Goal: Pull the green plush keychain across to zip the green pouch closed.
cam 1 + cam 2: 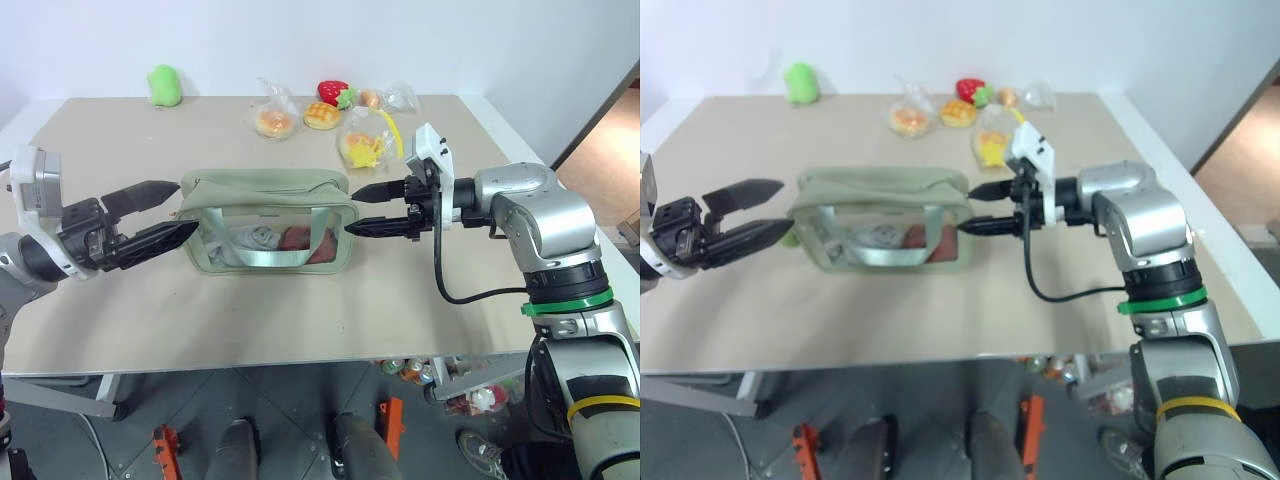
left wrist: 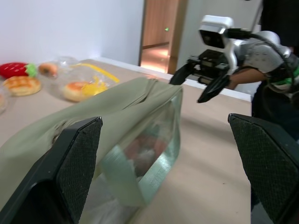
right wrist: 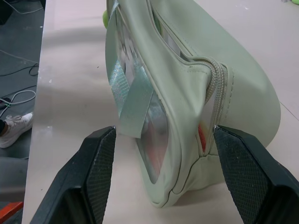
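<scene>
Table: a beige top [image 1: 300,320] carries everything; the near edge is bare, the far edge is crowded.
Left gripper: the left gripper [image 1: 160,212] sits at the pouch's left end, jaws spread as wide as they go, holding nothing; the lower fingertip is close beside the pouch's end wall, contact unclear.
Right gripper: the right gripper [image 1: 370,210] points at the pouch's right end, jaws well apart with the end seam standing between the fingers [image 3: 100,163]; whether they press the fabric cannot be told.
Green pouch: the green pouch [image 1: 268,222] stands mid-table between the two grippers, clear window toward the camera, strap [image 1: 270,258] looped across it.
Pouch contents: through the window, a pale bundled item and something reddish-brown; neither can be made out further.
Zipper: the zipper [image 3: 217,81] runs down the right end seam.
Green plush keychain: a sliver of bright green [image 3: 106,17] peeks past the pouch's far end in the right wrist view; it cannot be told more exactly.
Far bags: small clear bags [image 1: 272,118] hold toy bread and yellow pieces; a toy strawberry [image 1: 333,92] lies among them.
Far left: a plain light-green plush [image 1: 164,85] lies well apart.
</scene>
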### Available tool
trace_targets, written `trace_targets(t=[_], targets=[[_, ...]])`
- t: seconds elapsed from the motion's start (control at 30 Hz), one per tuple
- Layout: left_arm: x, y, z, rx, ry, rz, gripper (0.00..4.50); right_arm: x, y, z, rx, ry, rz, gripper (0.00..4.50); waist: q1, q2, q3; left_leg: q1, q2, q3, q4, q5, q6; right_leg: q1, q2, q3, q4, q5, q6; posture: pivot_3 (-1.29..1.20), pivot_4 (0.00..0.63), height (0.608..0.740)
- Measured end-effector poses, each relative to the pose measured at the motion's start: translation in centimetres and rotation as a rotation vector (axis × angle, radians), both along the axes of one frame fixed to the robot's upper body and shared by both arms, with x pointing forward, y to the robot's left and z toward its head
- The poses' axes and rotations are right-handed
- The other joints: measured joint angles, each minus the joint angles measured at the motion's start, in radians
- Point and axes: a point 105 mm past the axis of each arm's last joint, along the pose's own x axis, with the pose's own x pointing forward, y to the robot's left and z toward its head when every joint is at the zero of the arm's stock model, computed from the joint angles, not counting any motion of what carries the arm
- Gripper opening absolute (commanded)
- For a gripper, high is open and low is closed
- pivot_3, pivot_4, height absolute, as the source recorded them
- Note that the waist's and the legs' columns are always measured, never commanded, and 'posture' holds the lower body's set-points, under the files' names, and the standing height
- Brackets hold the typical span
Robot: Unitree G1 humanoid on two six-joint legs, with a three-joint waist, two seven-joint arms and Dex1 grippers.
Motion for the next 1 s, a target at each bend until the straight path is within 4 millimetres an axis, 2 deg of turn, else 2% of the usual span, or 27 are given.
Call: trace_targets(t=[0.07,0.2,0.23,0.3,0.4,0.43,0.53,0.67,0.87,1.0], targets=[[0.0,-0.2,-0.2,0.005,0.007,-0.009,4.5,0.1,0.1,0.0,0.004,-0.004,-0.009,3.42,0.0,0.0,0.0,0.0,0.0,0.0,0.0,0.0,0.0,0.0,0.0,0.0,0.0,0.0,0.0,0.0,0.15,0.74],[0.1,-0.3,-0.3,0.009,0.012,-0.014,4.5,1.0,0.1,-0.5,0.014,0.004,-0.061,2.46,0.0,0.0,0.0,0.0,0.0,0.0,0.0,0.0,0.0,0.0,0.0,0.0,0.0,0.0,0.0,0.0,0.15,0.74],[0.1,-0.3,-0.4,0.01,0.013,-0.013,4.5,1.2,0.1,-0.6,0.016,0.009,-0.072,1.89,0.0,0.0,0.0,0.0,0.0,0.0,0.0,0.0,0.0,0.0,0.0,0.0,0.0,0.0,0.0,0.0,0.15,0.74],[0.1,-0.3,-0.4,0.009,0.016,-0.012,4.5,1.3,0.1,-0.7,0.018,0.008,-0.078,1.21,0.0,0.0,0.0,0.0,0.0,0.0,0.0,0.0,0.0,0.0,0.0,0.001,0.0,0.0,0.0,0.0,0.15,0.74],[0.3,0.1,-0.5,-0.007,0.028,0.007,4.5,1.2,0.2,-0.6,0.018,-0.002,-0.07,0.2,0.0,0.0,0.0,0.0,0.0,0.0,0.0,0.0,0.0,0.0,0.001,0.001,0.0,0.0,0.0,0.0,0.15,0.74],[0.5,0.4,-0.6,-0.018,0.033,0.018,4.5,1.2,0.2,-0.6,0.017,-0.003,-0.068,0.09,0.0,0.0,0.0,0.0,0.0,0.0,0.0,0.0,0.0,0.0,0.001,0.001,0.0,0.0,0.0,0.0,0.15,0.74],[1.5,1.9,-1.2,-0.05,0.051,0.104,4.5,1.2,0.2,-0.6,0.017,-0.006,-0.064,0.09,0.0,0.0,0.0,0.0,0.0,0.0,0.0,0.0,0.0,0.0,0.001,0.001,0.0,0.0,0.0,0.0,0.15,0.74],[3.7,5.1,-4.4,-0.02,0.113,0.331,4.5,1.2,0.2,-0.6,0.016,-0.006,-0.064,0.09,0.0,0.0,0.0,0.0,0.0,0.0,0.0,0.0,0.0,0.0,0.001,0.001,0.0,0.0,0.0,0.0,0.15,0.74],[5.0,6.7,-7.3,0.063,0.155,0.44,4.5,1.1,0.2,-0.6,0.014,-0.005,-0.058,0.09,0.001,0.0,0.0,0.0,0.0,0.0,0.0,0.0,0.0,0.0,0.001,0.002,0.0,0.0,0.0,0.0,0.15,0.74],[5.2,7.3,-7.9,0.095,0.153,0.466,4.5,1.0,0.2,-0.7,0.012,-0.006,-0.057,0.09,0.0,0.0,0.0,0.0,0.0,0.001,0.0,0.0,0.0,0.0,0.001,0.002,0.0,0.0,0.0,0.0,0.15,0.74]])
